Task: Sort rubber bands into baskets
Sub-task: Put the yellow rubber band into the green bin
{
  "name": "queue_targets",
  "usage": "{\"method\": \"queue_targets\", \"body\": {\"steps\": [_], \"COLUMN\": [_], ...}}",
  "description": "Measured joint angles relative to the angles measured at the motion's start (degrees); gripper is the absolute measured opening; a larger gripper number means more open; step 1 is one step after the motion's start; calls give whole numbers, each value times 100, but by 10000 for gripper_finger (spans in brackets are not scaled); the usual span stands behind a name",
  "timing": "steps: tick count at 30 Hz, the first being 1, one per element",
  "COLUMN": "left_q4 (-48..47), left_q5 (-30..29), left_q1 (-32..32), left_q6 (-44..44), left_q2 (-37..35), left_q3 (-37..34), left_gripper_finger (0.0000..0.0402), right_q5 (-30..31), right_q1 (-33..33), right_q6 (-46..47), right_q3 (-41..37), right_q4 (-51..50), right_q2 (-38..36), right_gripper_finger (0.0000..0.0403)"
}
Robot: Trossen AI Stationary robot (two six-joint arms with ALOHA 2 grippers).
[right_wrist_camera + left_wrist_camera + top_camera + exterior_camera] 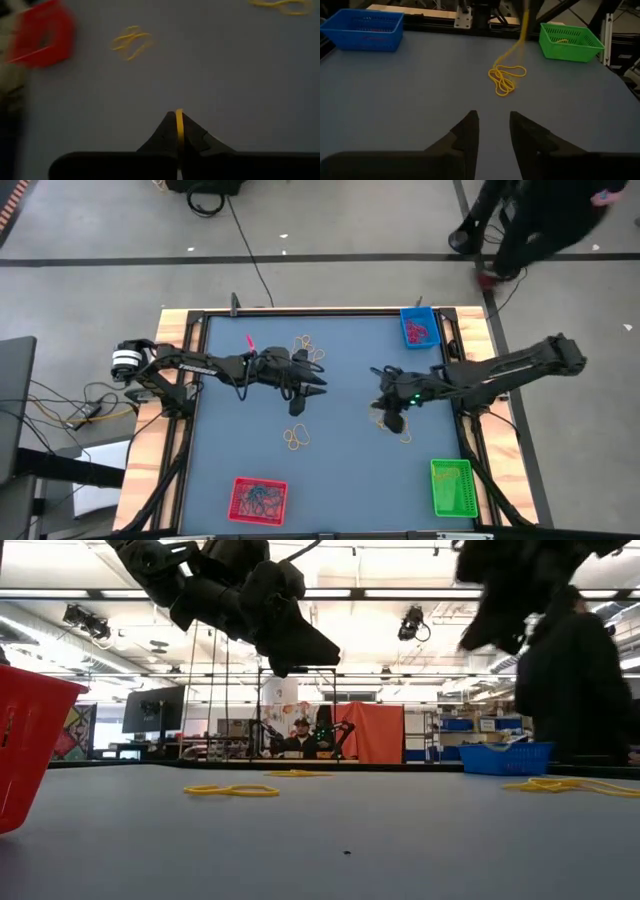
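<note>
A grey-blue tabletop was shown from above, with two dark arms reaching in over it from either side. Three baskets were set near its edges: a blue basket at the far right corner, a green basket at the near right corner, and a red basket at the near edge, each already holding some bands.

The right gripper was seen raised above the tabletop, its fingers pressed together on a yellow rubber band that was pinched upright between the tips. In the left wrist view the band was stretched down from the fingers to a tangle of yellow bands lying just below them. The step in hand was judged to be lifting a picked band clear, with a carry to a basket and a release over it called for next; separation from the tangle would be needed first.

The left gripper was held above the tabletop with its fingers slightly spread and nothing between them. Further loose yellow bands lay below and near those fingers, and more lay beyond them.
</note>
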Motion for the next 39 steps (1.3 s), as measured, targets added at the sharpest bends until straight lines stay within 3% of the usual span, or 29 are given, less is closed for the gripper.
{"method": "queue_targets", "body": {"steps": [5,14,22,31,39], "left_q4": [-20,-24,-23,-160,-288], "left_q5": [2,2,-104,-135,-136], "left_q1": [-38,-191,-260,-264,-267], "left_q6": [19,28,39,38,-139], "left_q2": [0,0,0,0,0], "left_q3": [0,0,0,0,0], "left_gripper_finger": [115,115,115,115,115], "right_q5": [-857,-2314,-2034,-2106,-1759], "right_q1": [329,1236,2290,3594,4428], "right_q6": [187,1499,2917,5331,6034], "right_q3": [0,0,0,0,0], "right_q4": [-151,-932,-1739,-1846,-1742], "right_q2": [-782,-1660,-1776,-1389,-597], "right_gripper_finger": [3,5,6,6,9]}}
